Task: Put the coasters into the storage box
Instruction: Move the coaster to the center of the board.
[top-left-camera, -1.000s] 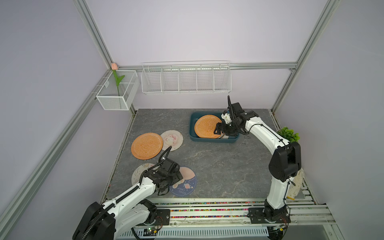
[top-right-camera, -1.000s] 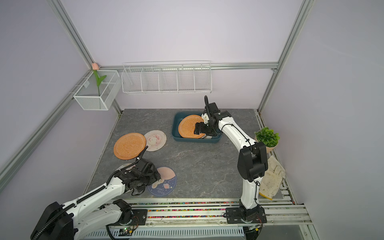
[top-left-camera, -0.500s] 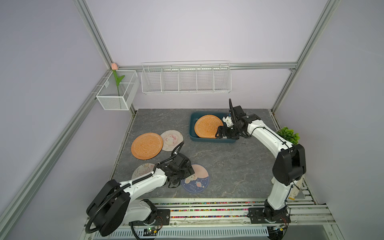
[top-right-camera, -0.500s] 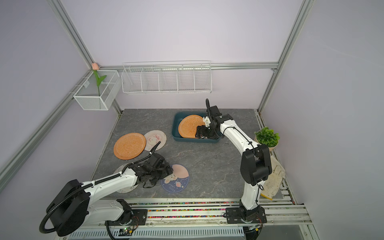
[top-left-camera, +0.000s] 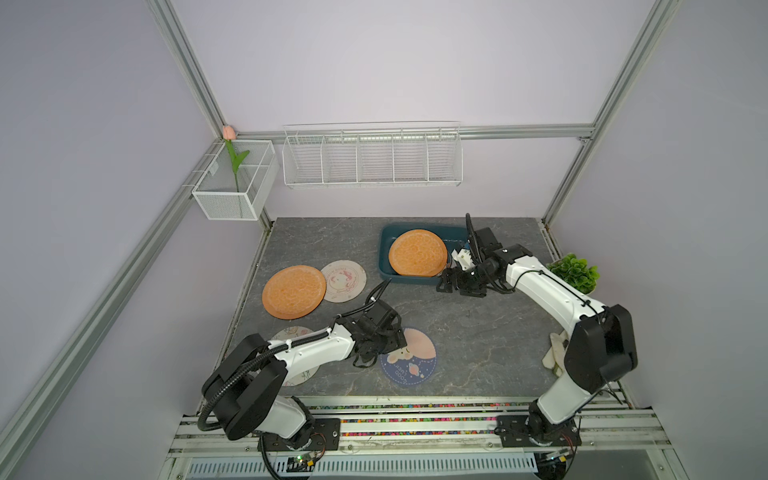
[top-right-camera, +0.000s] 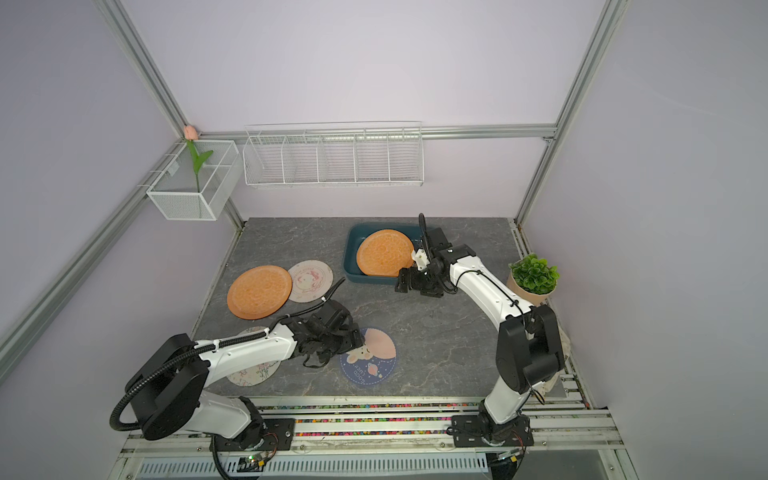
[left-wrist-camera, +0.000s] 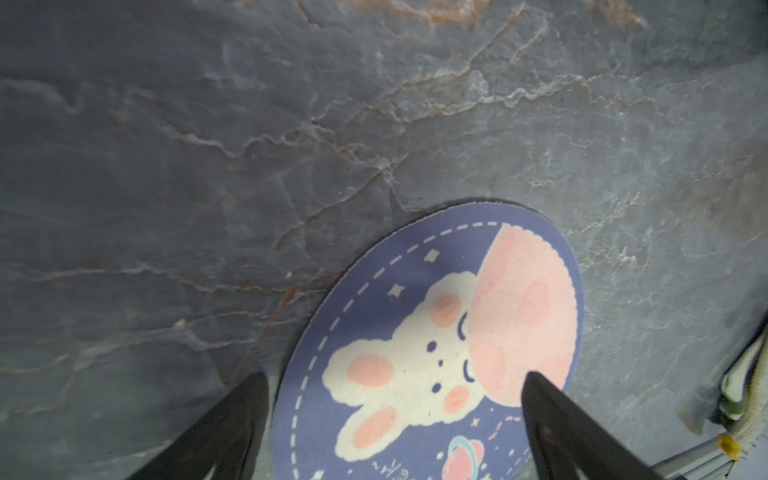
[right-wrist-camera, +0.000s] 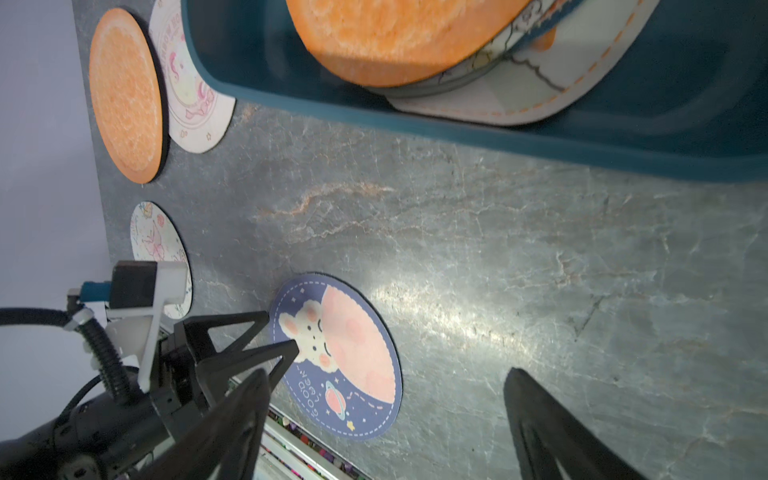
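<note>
1. The dark teal-blue rectangular plastic storage box (top-left-camera: 384, 259) stood at the back of the dark grey stone-patterned counter (top-left-camera: 478, 345), right of centre.
2. A plain orange textured round coaster (top-left-camera: 417, 252) lay uppermost inside the box. The right wrist view showed pale printed round coasters (right-wrist-camera: 540, 95) stacked beneath it.
3. Four coasters lay on the counter outside the box:
   - A second plain orange textured round coaster (top-left-camera: 294, 291) lay toward the left side. Its edge lapped over a pale round coaster with a pink print (top-left-camera: 347, 280).
   - A white round coaster with a floral print (top-left-camera: 291, 334) lay near the front left and was partly hidden by the left arm.
   - A blue round coaster with a white bunny and a pink moon (top-left-camera: 411, 361) lay at front centre.
4. The left end effector (left-wrist-camera: 395, 376) stood with its jaws wide, low at the edge of the bunny coaster. One finger was over the print and the other over bare counter just beside it. It gripped nothing, and contact with the coaster could not be confirmed.
5. The right end effector (top-left-camera: 457, 291) stood with its jaws wide and empty, over the counter just in front of the box's near wall.
6. A white wire rack (top-left-camera: 372, 160) hung on the back wall. A white mesh basket (top-left-camera: 232, 187) holding an artificial tulip (top-left-camera: 235, 162) hung on the left wall.
</note>
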